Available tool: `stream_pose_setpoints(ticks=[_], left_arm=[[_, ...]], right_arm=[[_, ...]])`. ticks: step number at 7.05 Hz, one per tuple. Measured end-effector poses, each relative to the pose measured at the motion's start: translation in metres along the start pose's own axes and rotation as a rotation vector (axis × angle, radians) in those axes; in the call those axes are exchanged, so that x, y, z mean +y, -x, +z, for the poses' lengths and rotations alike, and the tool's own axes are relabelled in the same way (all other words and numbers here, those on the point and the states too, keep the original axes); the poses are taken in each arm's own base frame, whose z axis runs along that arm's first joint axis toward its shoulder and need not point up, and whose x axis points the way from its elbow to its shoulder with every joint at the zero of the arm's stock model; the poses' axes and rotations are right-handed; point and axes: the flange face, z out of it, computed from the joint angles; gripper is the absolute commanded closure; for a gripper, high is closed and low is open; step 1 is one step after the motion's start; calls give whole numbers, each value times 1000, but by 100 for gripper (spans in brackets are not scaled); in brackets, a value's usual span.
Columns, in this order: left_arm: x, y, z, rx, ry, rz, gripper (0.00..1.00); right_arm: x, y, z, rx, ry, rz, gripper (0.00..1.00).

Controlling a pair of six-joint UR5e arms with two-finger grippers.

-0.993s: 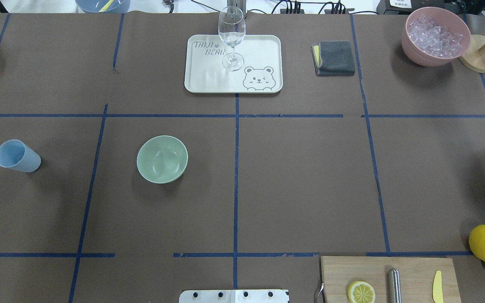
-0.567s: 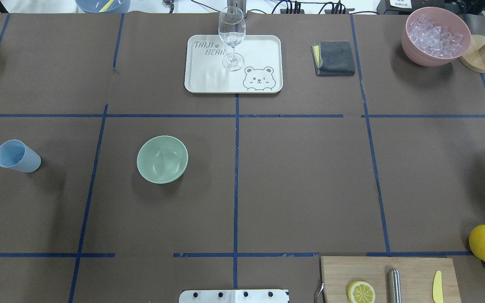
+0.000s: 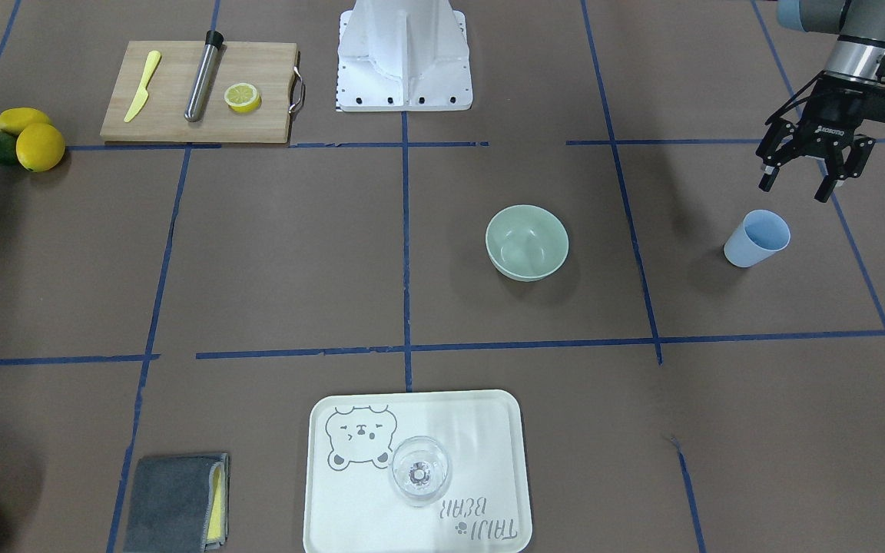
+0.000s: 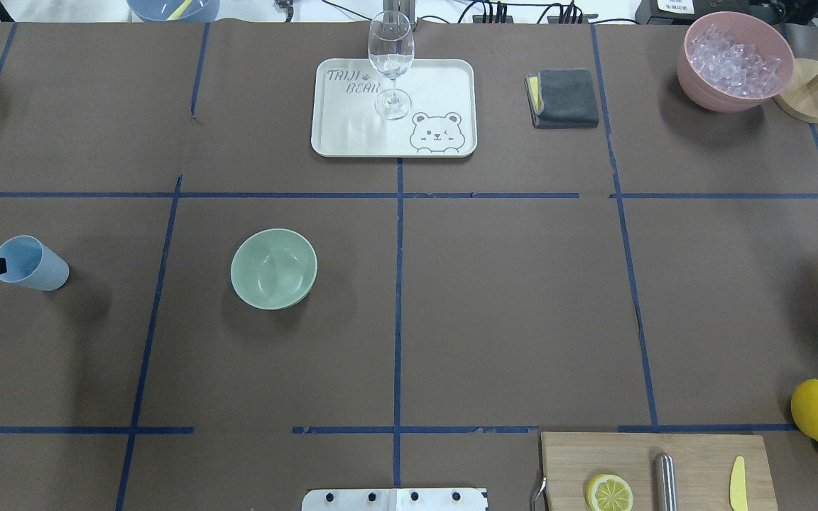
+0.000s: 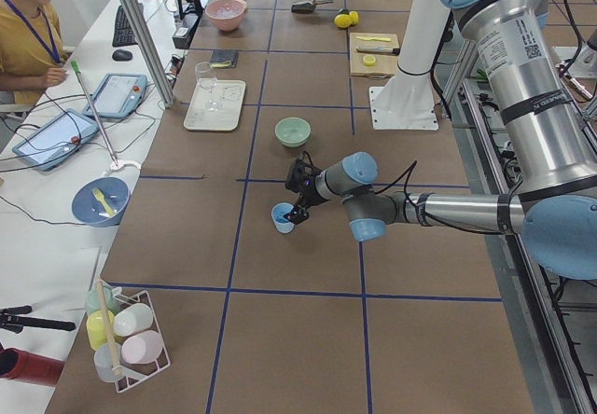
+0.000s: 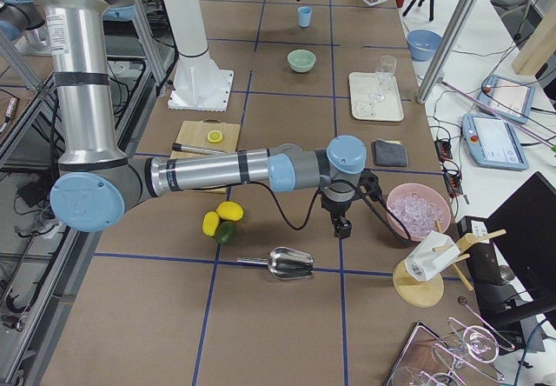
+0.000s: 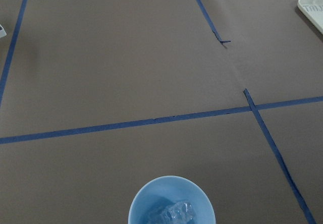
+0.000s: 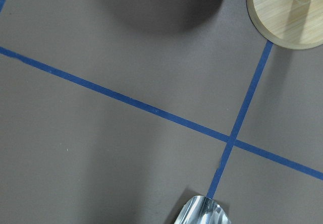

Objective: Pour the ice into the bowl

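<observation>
Just beside the cup [image 3: 756, 238], left gripper [image 3: 794, 189] hangs, jaws spread, empty. It should straddle the cup's wall squarely, close gently, keep ice [image 7: 176, 214] level until over the bowl [image 3: 527, 242].

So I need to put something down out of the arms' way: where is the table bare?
Bare: the wide middle square to the robot's right of the bowl, bordered by the tray, grey cloth and cutting board. Crowded: around the blue cup, where the open left gripper hovers.
</observation>
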Motion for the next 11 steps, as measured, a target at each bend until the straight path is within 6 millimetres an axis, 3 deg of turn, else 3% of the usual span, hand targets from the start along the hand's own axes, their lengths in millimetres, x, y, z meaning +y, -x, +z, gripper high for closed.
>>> stream_pose_setpoints(ticks=[2,4,8,11], left_arm=[[32,-11,17,-42,-18,-31,0],[55,-6,33,-93,-41,-47,1],[65,-10,82,-121,-75,-42,2],[66,-20,105,-113,-78,-10,5]], right_arm=[[2,-1,2,1,4,3,0],[3,-2,2,3,5,5,0],[3,-2,2,5,4,6,0],[2,-2,1,5,3,10,0]])
